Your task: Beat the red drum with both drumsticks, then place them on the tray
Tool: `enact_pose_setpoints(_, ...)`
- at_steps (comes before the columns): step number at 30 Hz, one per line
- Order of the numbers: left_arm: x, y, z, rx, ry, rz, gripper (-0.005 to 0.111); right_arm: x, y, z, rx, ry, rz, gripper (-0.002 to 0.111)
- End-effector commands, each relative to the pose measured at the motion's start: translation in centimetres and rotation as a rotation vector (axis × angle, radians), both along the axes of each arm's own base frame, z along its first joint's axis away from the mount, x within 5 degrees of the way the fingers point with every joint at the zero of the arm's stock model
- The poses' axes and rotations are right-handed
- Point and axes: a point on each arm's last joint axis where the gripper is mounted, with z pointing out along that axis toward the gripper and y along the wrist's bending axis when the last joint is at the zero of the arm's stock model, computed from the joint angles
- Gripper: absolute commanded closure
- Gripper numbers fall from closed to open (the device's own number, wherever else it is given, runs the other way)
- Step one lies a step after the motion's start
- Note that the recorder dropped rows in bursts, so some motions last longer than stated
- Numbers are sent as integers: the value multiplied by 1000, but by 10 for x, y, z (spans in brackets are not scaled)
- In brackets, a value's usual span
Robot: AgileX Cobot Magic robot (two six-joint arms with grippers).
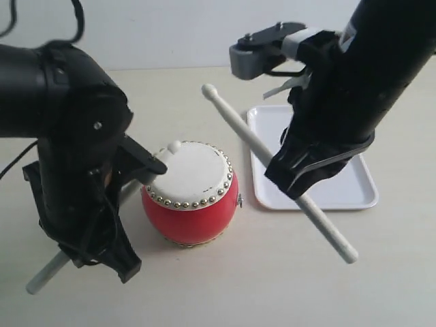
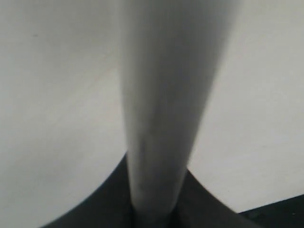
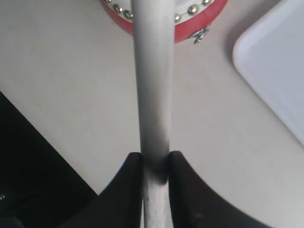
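Left gripper [image 2: 154, 213] pinches one slim pale wooden drumstick [image 1: 48, 272], tip at the studded skin of the small glossy red drum [image 1: 191, 214], while right gripper [image 3: 155, 164] clamps the second drumstick [image 1: 238, 122] raised near the flat white plastic tray [image 1: 354, 194]: beating seems underway, and that raised tip must drop onto the skin next.

Black arms [image 1: 61, 109], grey wrist bracket [image 1: 246, 61]

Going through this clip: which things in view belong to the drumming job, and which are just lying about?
Job:
- drum
- left stick, held in left pincer, tip on the drum skin
- right stick, held in right pincer
- tray

Not the job:
- table, only the surface
- cable at the back
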Motion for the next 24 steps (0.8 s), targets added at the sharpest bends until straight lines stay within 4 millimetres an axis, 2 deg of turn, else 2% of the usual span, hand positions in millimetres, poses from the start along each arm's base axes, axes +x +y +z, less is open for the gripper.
enact_pose_setpoints(1,-5,5,45,-100,-109,3,107,17,19,-44,-34,153,-6,108)
enact_pose_setpoints(5,-13,14,78,-193,-190,6,107,20,36,-90,-128,277,14,108)
enact_pose_setpoints(8,-18,20,92,-235,-226,4,107,18,40,-99,-184,275,37,108)
enact_pose_setpoints(10,-19,21,92,-243,-233,1,107,15,37,-82,-163,230,20,108)
enact_pose_setpoints(11,-18,19,83,-245,-228,-4,107,10,33,-61,-120,179,19,108)
enact_pose_setpoints(12,-17,18,75,-246,-225,-9,107,7,30,-50,-99,148,16,108)
enact_pose_setpoints(13,-14,13,54,-242,-209,-16,107,1,24,-28,-59,89,12,108)
enact_pose_setpoints(14,-13,12,37,-216,-178,-12,107,-4,20,-16,-35,58,6,108)
enact_pose_setpoints(15,-13,8,9,-169,-110,-2,107,-12,13,4,11,6,2,108)
enact_pose_setpoints(18,-9,3,-32,-61,-11,2,107,-31,-3,39,96,-96,3,108)
enact_pose_setpoints(21,-5,-2,-42,-20,21,5,107,-35,-7,47,113,-122,4,108)
enact_pose_setpoints(24,-4,0,-24,20,32,10,107,-30,-3,38,88,-98,7,108)
